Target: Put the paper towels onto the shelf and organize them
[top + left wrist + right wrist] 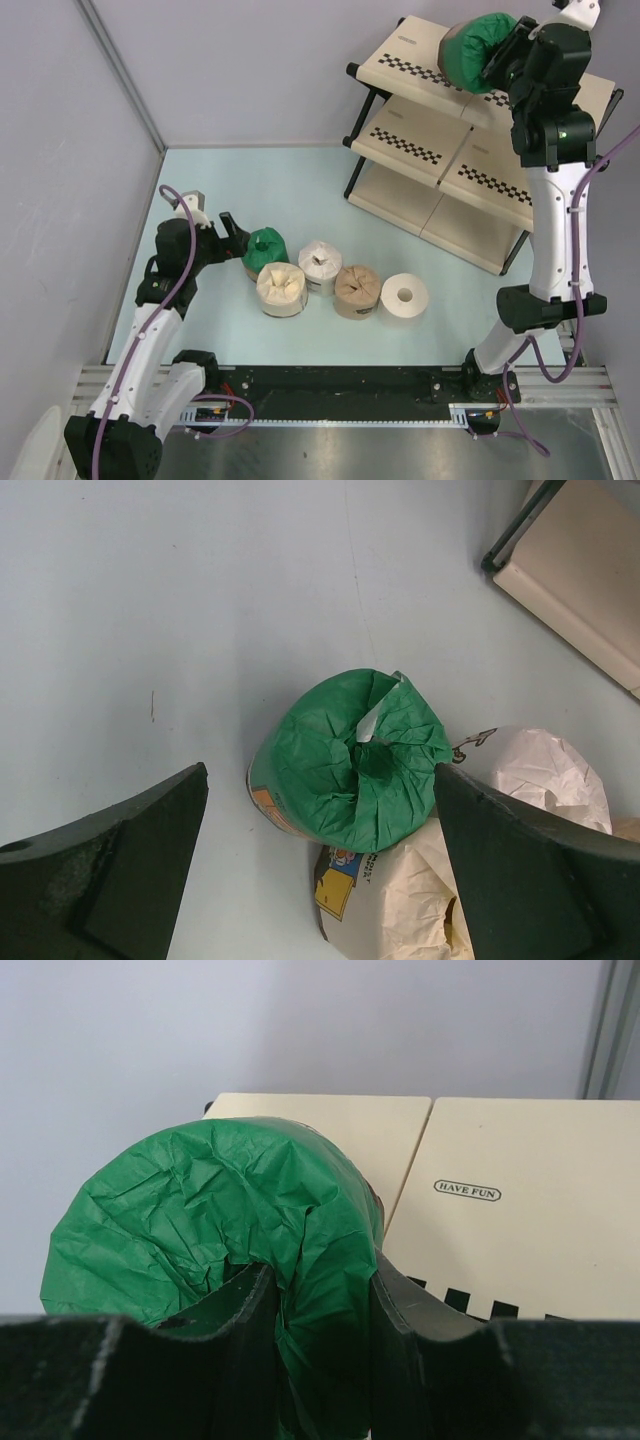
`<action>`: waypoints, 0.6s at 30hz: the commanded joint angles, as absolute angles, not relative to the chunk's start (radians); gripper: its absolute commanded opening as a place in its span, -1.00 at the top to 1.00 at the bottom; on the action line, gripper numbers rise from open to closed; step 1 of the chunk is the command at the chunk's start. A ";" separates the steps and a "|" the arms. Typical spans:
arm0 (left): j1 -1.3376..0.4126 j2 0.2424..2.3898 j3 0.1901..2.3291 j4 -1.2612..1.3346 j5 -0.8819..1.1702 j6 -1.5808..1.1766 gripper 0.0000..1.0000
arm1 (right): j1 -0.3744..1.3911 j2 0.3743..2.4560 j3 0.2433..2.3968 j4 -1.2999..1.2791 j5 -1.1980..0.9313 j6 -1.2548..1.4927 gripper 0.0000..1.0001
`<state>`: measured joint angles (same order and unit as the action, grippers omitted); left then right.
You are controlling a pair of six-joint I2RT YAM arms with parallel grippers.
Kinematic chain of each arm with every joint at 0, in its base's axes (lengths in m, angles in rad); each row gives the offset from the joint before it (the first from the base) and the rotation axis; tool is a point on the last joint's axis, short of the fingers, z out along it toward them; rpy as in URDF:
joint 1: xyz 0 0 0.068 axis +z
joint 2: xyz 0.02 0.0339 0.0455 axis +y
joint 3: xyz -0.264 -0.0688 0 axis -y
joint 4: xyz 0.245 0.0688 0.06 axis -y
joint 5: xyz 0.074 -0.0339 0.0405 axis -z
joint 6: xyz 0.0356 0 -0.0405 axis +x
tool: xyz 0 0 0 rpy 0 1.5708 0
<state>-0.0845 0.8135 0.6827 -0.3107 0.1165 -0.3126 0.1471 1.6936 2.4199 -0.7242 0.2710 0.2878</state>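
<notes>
We see a pale blue table (300, 180), grey walls (60, 150) along its left and far edges, and a brushed metal plate (380, 450) past its near edge.

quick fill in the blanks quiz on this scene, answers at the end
1. The roll that the right gripper holds over the shelf is wrapped in ___ paper.
2. Counting the tan roll, ___ rolls stand on the table.
3. The left gripper is ___, its fingers short of the green roll.
4. The bare white roll is the one nearest the ___ arm's base.

Answers: green; five; open; right
</notes>
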 commanded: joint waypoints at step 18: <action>-0.080 0.795 0.693 -0.318 0.101 -0.301 -1.00 | 0.124 1.562 2.332 -0.683 0.244 0.311 0.15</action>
<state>-0.0845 0.8173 0.6827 -0.3126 0.1143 -0.3126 0.1322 1.5890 2.3299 -0.7368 0.2562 0.3035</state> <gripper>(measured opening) 0.996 0.416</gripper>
